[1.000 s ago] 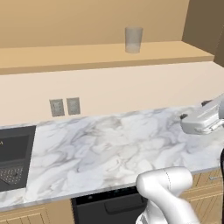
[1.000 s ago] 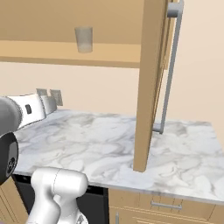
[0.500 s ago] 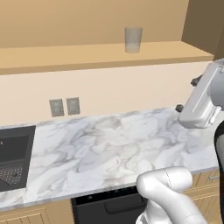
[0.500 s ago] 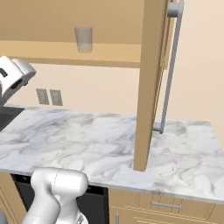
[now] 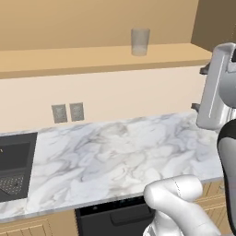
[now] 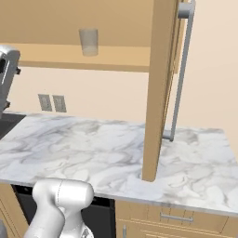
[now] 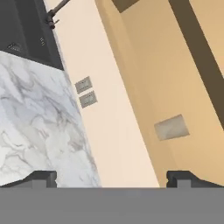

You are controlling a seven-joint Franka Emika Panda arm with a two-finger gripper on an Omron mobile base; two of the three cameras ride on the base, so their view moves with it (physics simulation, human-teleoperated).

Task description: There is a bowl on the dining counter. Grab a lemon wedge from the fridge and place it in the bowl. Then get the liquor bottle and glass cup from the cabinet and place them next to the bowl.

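The glass cup (image 5: 140, 41) (image 6: 88, 42) stands upright on the wooden shelf of the cabinet (image 5: 92, 59), whose door (image 6: 160, 88) stands open. In the hand view the cup (image 7: 171, 127) appears tilted, far ahead of my gripper (image 7: 113, 178) and slightly right of its middle. My gripper is open with nothing between its two fingertips (image 7: 41, 177). The hand's white wrist (image 5: 214, 92) hangs at the right edge of the left base view, well right of the cup and below shelf level.
Below the shelf runs a marble counter (image 5: 115, 156) with a black sink (image 5: 14, 170) at its left and a dishwasher (image 5: 115, 216) under it. Two wall outlets (image 5: 68, 112) sit on the backsplash. The open door's bar handle (image 6: 181, 69) juts over the counter.
The arm has lifted: the hand rose from just above the counter to near shelf height and turned upright. The cup has not moved.
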